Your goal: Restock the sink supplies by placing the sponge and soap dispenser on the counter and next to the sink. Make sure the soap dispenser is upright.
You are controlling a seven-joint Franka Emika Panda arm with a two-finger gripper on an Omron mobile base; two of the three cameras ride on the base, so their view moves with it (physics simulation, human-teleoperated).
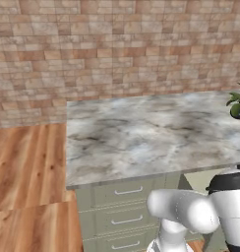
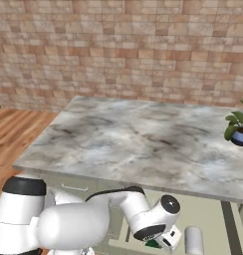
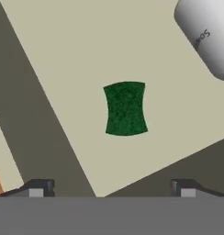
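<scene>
The sponge (image 3: 126,109), a small dark green block, lies flat on the beige floor of an open drawer (image 3: 77,41). My gripper (image 3: 111,188) hangs above it, open, with both fingertips wide apart and nothing between them. In the right base view the gripper (image 2: 169,240) is low inside the drawer under the marble top, and a sliver of the sponge (image 2: 152,244) shows beside it. A pale rounded bottle body (image 3: 206,34), apparently the soap dispenser, lies beside the sponge; its pump top is out of frame. The same bottle (image 2: 194,241) shows right of the hand. The counter is in view; the sink is out of view.
A marble island top (image 1: 141,138) with sage-green drawer fronts (image 1: 124,216) stands before a brick wall. A potted plant (image 2: 238,127) sits at its right edge. The drawer's dark rim (image 3: 26,114) runs left of the sponge. Wood floor (image 1: 28,172) lies to the left.
</scene>
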